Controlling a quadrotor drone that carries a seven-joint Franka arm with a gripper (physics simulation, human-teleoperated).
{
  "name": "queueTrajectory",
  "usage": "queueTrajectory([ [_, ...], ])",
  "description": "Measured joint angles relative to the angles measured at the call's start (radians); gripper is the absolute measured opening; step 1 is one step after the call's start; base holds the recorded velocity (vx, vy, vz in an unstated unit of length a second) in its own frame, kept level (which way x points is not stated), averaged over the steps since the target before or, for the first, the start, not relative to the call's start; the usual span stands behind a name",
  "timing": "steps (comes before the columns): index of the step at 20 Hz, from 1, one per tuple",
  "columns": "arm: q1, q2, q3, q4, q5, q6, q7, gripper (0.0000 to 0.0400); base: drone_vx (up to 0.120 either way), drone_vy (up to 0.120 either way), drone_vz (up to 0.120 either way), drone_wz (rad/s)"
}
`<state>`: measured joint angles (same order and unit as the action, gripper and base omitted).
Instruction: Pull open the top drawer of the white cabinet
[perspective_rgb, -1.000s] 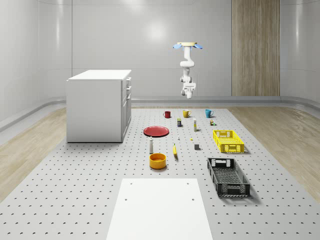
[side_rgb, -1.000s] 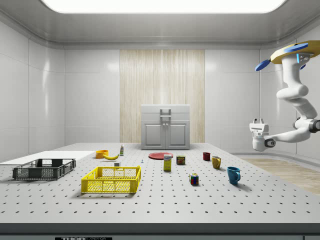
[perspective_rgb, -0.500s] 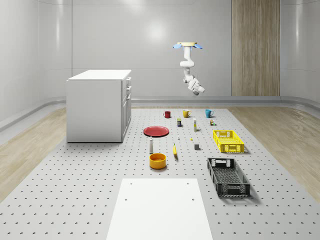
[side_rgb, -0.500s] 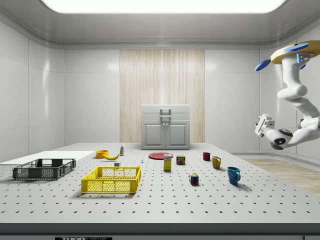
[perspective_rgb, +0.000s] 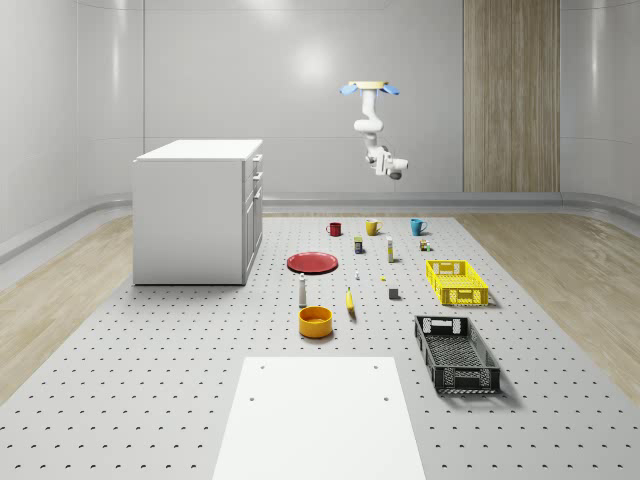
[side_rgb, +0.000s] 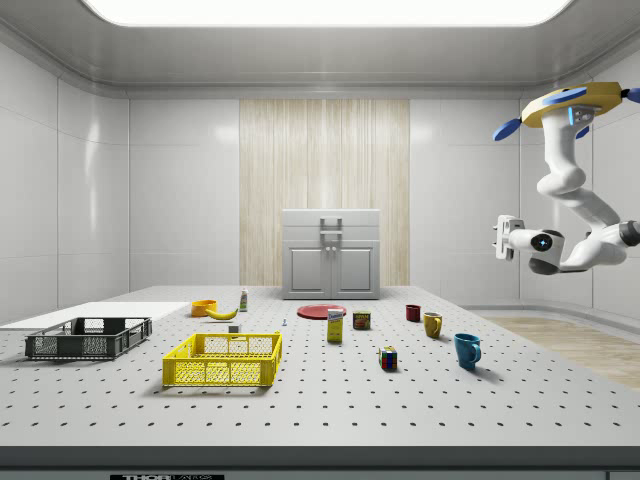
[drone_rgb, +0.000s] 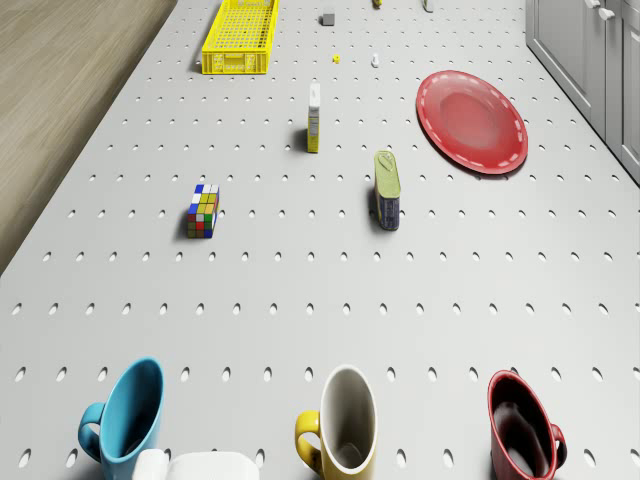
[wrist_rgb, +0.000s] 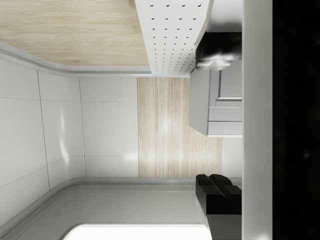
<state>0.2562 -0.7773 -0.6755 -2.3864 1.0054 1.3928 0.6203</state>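
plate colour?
Red plate, seen best in the drone view.

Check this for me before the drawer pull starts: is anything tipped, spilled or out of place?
Nothing stands out. The mugs, can and red plate sit in order on the table, and the white cabinet has its drawers shut. The drone hovers at the mugs' end.

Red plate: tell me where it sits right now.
The red plate lies flat on the pegboard floor beside the white cabinet, on the cabinet's right in the whole-scene view, with the red mug behind it.
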Motion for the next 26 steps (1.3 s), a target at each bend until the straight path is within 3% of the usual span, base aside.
queueTrajectory([
  [19, 0.140, -0.093, -0.092, -0.040, -0.013, 0.098, 0.036, 0.0305, 0.120, -0.120, 0.120, 0.000],
  [26, 0.181, -0.126, -0.111, -0.045, -0.035, 0.131, 0.054, 0.0305, 0.120, -0.120, 0.000, 0.000],
])
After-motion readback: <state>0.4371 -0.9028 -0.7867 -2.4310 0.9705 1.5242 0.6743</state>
